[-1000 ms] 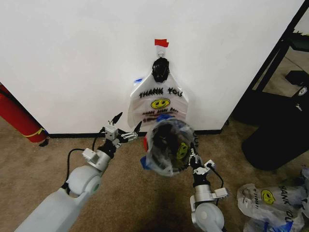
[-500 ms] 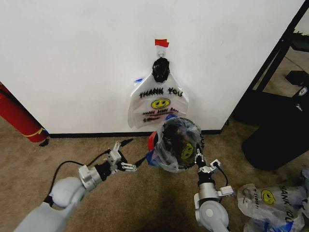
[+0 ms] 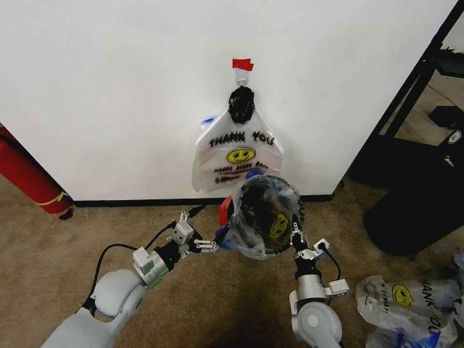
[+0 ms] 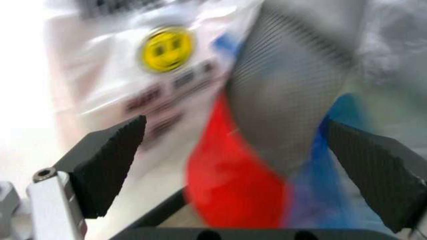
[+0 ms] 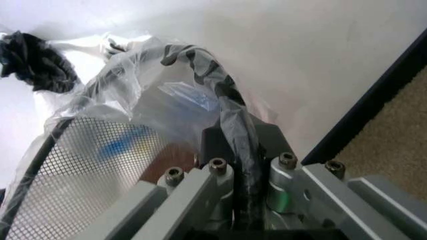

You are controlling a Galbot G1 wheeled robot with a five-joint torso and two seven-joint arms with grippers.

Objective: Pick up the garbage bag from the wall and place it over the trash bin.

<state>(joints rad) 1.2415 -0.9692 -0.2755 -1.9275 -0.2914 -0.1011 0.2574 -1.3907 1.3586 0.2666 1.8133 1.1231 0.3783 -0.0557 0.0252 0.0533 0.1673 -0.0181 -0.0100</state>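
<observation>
Comparing head-view frames: the left tool [image 3: 197, 230] has dropped from beside the hanging bags and come in low toward the trash bin [image 3: 267, 223], now just beside the bin's red base and the blue-tinted plastic there, fingers spread, holding nothing. The bin, with the garbage bag [image 3: 250, 243] draped over it, has stayed in about the same spot by the wall [image 3: 109, 87], just under the spare bags [image 3: 238, 156] hung below the red tape strip [image 3: 242, 64]. The right tool [image 3: 296, 235] sits at the bin's rim on its near right side. More bags [image 3: 402, 301] lie on the carpet [image 3: 87, 232] at far right; a red cylinder [image 3: 25, 174] stands at left.

Left wrist view: both dark fingers [image 4: 110, 162] are wide apart, framing the mesh wall of the bin [image 4: 293, 95], its red base and blue plastic, nothing between them yet. A smiley-print bag [image 4: 163, 50] shows behind.

Right wrist view: the right tool [image 5: 243, 192] is clamped on the bin rim with the garbage bag [image 5: 227, 105] draped over it, plastic stretched over the mesh [image 5: 87, 165].

Judgement: bag looks mostly over the bin; the left tool seems lined up to tug the loose plastic down on its side.
</observation>
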